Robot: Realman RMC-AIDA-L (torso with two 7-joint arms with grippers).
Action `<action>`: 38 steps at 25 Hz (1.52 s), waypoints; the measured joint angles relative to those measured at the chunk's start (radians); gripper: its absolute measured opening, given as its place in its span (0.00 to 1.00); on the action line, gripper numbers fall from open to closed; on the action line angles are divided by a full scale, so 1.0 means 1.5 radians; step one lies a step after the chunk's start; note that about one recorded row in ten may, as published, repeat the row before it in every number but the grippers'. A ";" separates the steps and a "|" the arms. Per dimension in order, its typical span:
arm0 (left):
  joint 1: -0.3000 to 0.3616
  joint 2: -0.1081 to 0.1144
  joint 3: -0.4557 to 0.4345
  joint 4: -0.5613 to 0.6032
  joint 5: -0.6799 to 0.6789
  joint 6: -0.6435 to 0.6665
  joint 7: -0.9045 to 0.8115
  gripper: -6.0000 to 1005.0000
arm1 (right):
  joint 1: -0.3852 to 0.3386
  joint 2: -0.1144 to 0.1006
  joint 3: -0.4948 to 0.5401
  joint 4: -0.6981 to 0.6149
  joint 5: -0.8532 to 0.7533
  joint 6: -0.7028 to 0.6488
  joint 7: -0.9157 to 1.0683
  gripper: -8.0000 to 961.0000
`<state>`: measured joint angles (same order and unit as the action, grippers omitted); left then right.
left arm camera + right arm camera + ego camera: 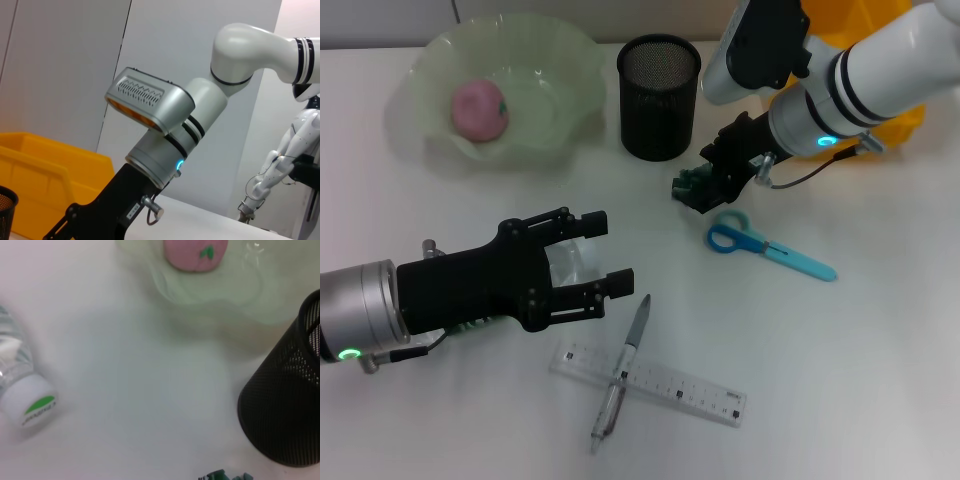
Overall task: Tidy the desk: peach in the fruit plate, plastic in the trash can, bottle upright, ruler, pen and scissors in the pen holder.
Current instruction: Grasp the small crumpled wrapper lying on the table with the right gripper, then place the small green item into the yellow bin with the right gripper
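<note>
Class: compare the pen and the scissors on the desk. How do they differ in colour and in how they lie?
The pen is grey and lies across the clear ruler; the scissors are blue and lie alone on the desk. The pen lies near the left gripper, the scissors near the right gripper. Both remain outside the pen holder.

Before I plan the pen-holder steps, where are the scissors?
In the head view the scissors lie flat on the table's right side, just below the right gripper, with the ruler and pen further left.
</note>
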<state>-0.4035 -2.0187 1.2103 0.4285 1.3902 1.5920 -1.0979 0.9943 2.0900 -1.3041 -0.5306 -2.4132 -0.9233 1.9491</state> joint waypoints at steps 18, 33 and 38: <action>-0.001 0.000 -0.009 0.002 0.000 0.013 -0.003 0.80 | 0.013 -0.001 -0.003 0.047 0.040 0.037 -0.034 0.31; -0.003 0.001 -0.009 0.007 -0.001 0.020 -0.012 0.80 | -0.122 -0.006 0.065 -0.183 0.100 -0.128 -0.001 0.01; -0.005 0.001 -0.009 0.007 -0.001 0.021 -0.012 0.80 | -0.259 -0.009 0.172 -0.318 0.308 -0.241 -0.082 0.01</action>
<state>-0.4115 -2.0173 1.1965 0.4396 1.3881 1.6232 -1.1154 0.6061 2.0769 -1.0456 -1.0082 -1.9518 -1.2841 1.8254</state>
